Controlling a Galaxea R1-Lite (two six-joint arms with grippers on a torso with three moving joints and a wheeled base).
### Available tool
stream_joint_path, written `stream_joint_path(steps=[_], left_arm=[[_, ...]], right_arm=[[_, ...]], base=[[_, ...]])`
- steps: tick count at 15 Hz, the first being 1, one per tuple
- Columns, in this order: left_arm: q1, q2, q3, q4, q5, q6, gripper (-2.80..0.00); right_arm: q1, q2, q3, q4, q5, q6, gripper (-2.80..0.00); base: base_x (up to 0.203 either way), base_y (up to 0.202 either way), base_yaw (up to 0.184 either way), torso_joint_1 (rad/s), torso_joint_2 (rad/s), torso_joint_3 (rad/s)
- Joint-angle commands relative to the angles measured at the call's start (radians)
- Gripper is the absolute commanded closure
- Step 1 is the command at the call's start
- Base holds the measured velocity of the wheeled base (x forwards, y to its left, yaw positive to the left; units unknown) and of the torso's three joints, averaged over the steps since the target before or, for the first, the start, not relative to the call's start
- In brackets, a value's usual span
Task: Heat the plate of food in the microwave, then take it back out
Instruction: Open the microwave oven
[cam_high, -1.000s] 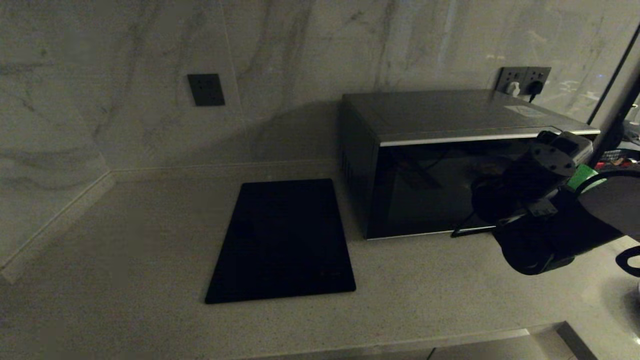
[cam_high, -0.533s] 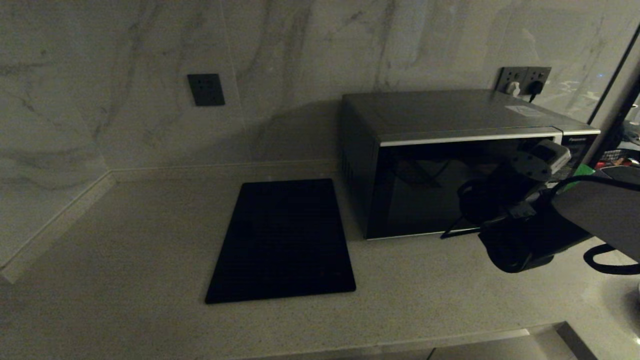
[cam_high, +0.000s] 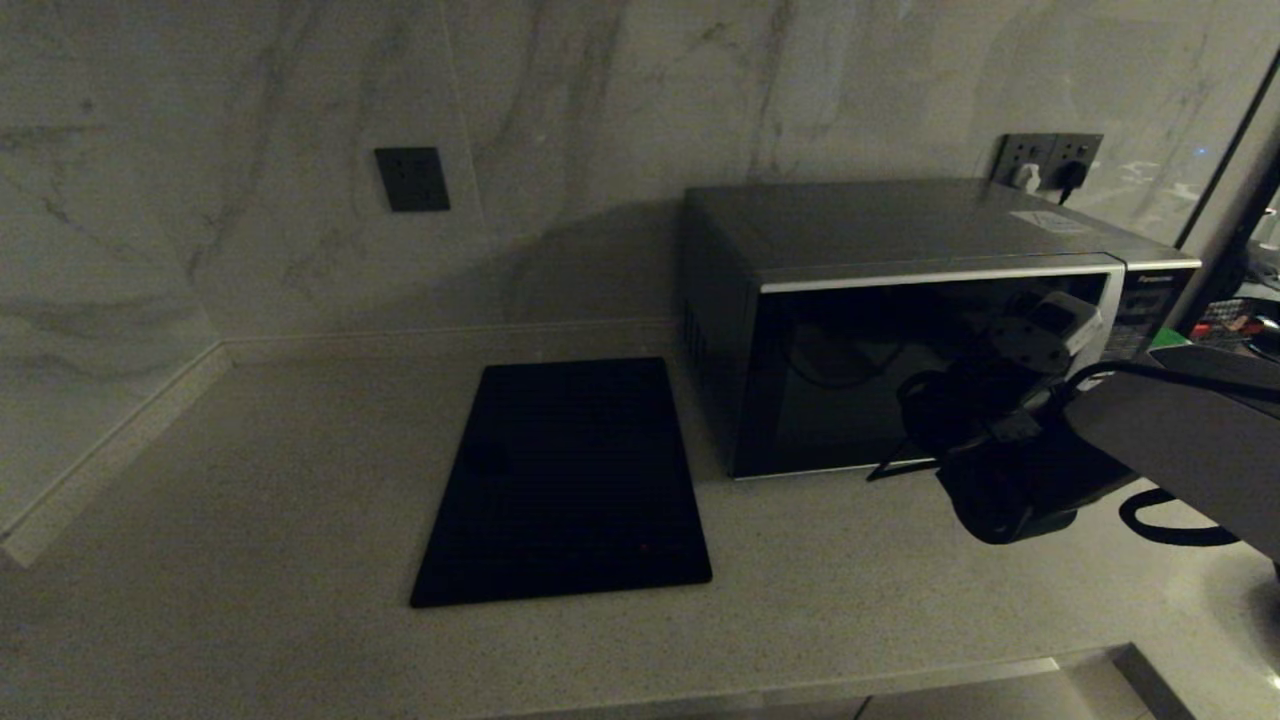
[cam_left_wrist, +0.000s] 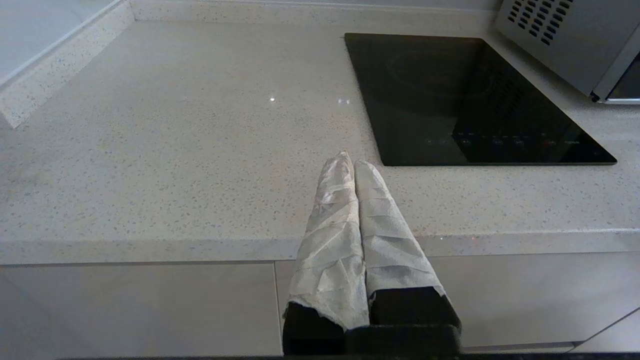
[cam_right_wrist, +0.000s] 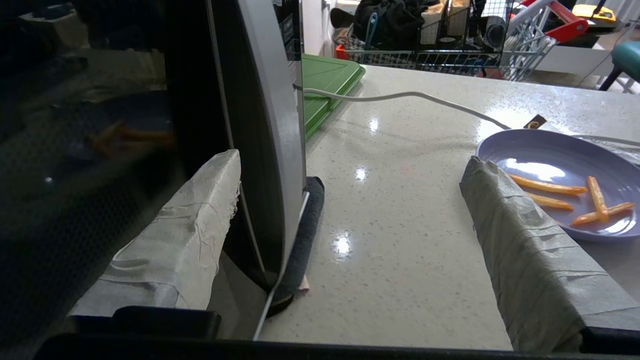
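The microwave (cam_high: 880, 300) stands at the back right of the counter with its dark glass door (cam_right_wrist: 100, 150) closed. My right gripper (cam_right_wrist: 350, 160) is open and straddles the curved silver handle strip (cam_right_wrist: 272, 125): one wrapped finger (cam_right_wrist: 190, 225) lies against the glass behind the strip, the other finger (cam_right_wrist: 520, 240) is out over the counter. The pale-lavender plate of food (cam_right_wrist: 565, 160) with its orange sticks (cam_right_wrist: 550, 187) sits on the counter just beyond that outer finger. The plate is out of the head view. My left gripper (cam_left_wrist: 350, 162) is shut and empty over the counter's front edge.
A flat black cooktop (cam_high: 570, 480) lies left of the microwave. A green board (cam_right_wrist: 325, 80) and a white cable (cam_right_wrist: 400, 95) lie beyond the microwave's right side. Wall sockets (cam_high: 1045, 160) sit behind it, and a wire basket of clutter (cam_right_wrist: 440, 35) stands past the counter.
My right arm has slid left and a little lower across the microwave's front, uncovering the button panel. The left arm has not moved.
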Motion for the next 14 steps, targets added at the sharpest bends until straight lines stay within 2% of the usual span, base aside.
stream_joint_path(steps=[1, 14], left_arm=[[0.0, 0.002, 0.0, 0.0, 0.001, -0.001, 0.0], [0.0, 0.001, 0.0, 0.0, 0.001, -0.001, 0.0]], right_arm=[[-0.017, 0.026, -0.029, -0.009, -0.006, -0.003, -2.8], [-0.085, 0.061, -0.049, -0.009, 0.022, -0.007, -2.8]], base=[[0.0, 0.0, 0.0, 0.0, 0.0, 0.0], [0.0, 0.0, 0.0, 0.0, 0.0, 0.0]])
